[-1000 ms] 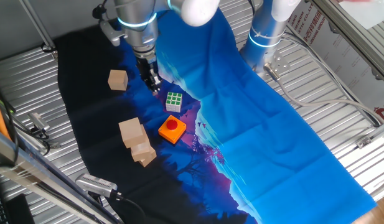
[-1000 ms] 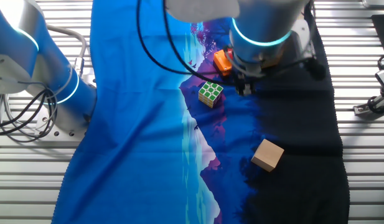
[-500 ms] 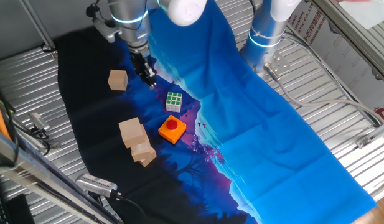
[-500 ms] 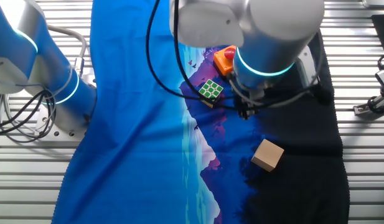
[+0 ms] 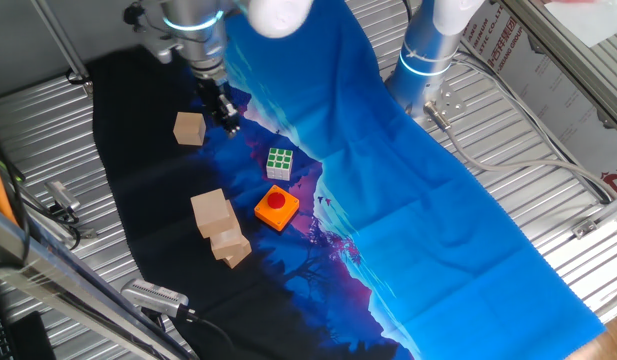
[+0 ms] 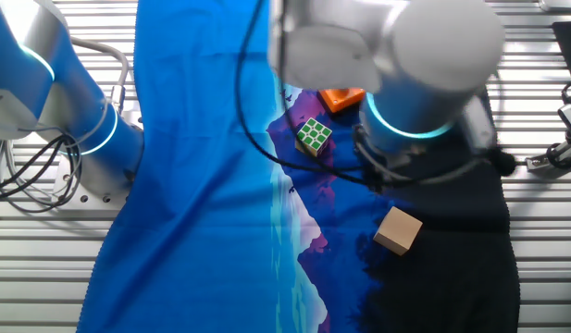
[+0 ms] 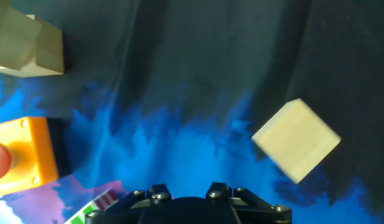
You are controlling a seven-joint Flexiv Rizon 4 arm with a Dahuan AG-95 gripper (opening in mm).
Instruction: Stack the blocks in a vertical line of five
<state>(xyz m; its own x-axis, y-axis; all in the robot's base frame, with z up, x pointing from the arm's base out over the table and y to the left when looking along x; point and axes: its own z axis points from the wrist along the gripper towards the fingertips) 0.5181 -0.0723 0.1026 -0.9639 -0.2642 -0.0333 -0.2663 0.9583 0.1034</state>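
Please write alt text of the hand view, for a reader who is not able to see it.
A light-tan wooden block lies tilted on dark cloth at right, ahead of the camera. Another tan block sits at upper left, and an orange block with a red button is at the left edge.

- In the hand view the gripper is partly open; its dark fingertips show at the bottom edge, with a clear gap between them.
- Left of it, the orange button block (image 7: 23, 152) and puzzle cube (image 7: 95, 208) are cut by the edges.
- Far upper left, a wooden block (image 7: 30, 43) is cropped.
- In the other fixed view the arm hides the gripper.
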